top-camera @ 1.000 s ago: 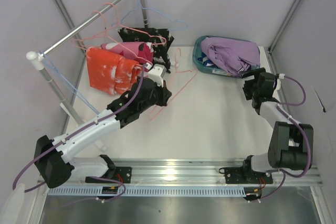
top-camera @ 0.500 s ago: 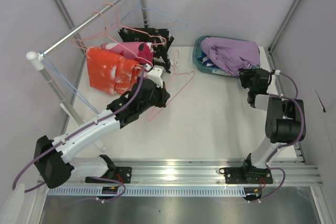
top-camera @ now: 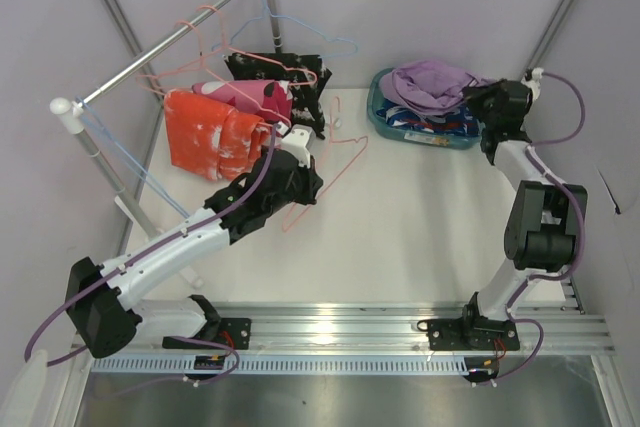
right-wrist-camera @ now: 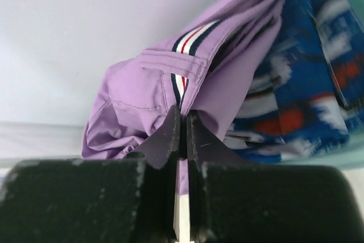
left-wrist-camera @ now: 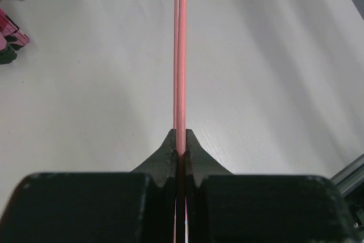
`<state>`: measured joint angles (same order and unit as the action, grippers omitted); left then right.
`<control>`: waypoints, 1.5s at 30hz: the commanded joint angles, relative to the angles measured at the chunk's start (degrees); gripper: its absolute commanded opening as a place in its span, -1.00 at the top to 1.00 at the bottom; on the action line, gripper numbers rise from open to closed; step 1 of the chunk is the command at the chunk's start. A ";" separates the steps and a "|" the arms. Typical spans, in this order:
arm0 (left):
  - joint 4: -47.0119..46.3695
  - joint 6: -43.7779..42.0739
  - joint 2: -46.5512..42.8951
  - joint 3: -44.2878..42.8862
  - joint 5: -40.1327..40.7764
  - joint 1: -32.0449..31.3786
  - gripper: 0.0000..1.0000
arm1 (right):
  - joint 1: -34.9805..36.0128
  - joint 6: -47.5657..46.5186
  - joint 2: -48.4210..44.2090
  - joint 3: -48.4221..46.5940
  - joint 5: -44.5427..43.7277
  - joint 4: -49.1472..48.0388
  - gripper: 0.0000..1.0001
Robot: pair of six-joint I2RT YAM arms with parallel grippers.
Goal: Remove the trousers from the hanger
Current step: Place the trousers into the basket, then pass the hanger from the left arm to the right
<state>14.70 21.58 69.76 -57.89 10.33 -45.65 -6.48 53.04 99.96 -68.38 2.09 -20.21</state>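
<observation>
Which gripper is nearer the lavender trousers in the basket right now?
Right. The right gripper is shut on the lavender trousers over the basket; the left gripper is far across the table, clamping a pink hanger beside the rack.

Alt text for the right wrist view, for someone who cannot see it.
The right gripper, jaws closed, pinches a fold of lavender trousers that lie on blue, white and red patterned trousers.

Likely lab: plain-walled robot enclosure [top-camera: 400, 7]
</observation>
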 commanded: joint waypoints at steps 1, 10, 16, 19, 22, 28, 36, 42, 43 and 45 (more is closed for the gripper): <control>-1.60 0.65 -0.41 -2.49 0.22 0.38 1.00 | -0.11 -13.28 -0.13 -11.04 2.73 2.10 1.00; -2.31 1.44 -1.73 -1.70 -0.13 0.38 1.00 | -4.41 -18.32 6.82 -9.24 11.44 4.40 1.00; -0.90 0.39 -2.69 -2.23 -0.92 0.38 1.00 | -6.18 -20.86 9.54 -8.96 15.74 7.89 0.92; -0.64 0.04 -3.22 -2.93 -2.59 0.38 1.00 | -6.18 -22.10 10.78 -11.77 18.38 12.37 0.54; 0.85 -1.45 -3.66 -4.16 -5.49 0.38 1.00 | -5.30 -24.46 7.37 -11.87 17.43 18.17 -0.12; 6.65 -7.51 -5.07 -8.99 -9.89 -0.40 1.00 | -4.85 -27.99 -9.13 -7.74 12.33 31.35 -0.69; 9.57 -6.82 -6.91 -11.28 -7.42 -1.02 1.00 | -0.30 -26.85 -31.12 -1.24 13.38 41.22 -0.77; 6.92 0.72 -5.86 -11.54 0.29 -4.71 1.00 | 13.14 -20.62 -41.77 2.98 13.73 39.73 -0.73; 6.31 1.52 -5.25 -11.63 2.05 -6.02 0.99 | 17.08 -19.73 -42.74 3.25 13.30 39.37 -0.72; 5.52 3.63 -4.63 -11.81 5.92 -7.87 1.00 | 21.05 -17.11 -45.46 4.04 10.32 37.35 -0.69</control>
<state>24.05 20.25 64.34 -66.98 9.19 -51.05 9.56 30.87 57.32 -65.41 15.11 18.39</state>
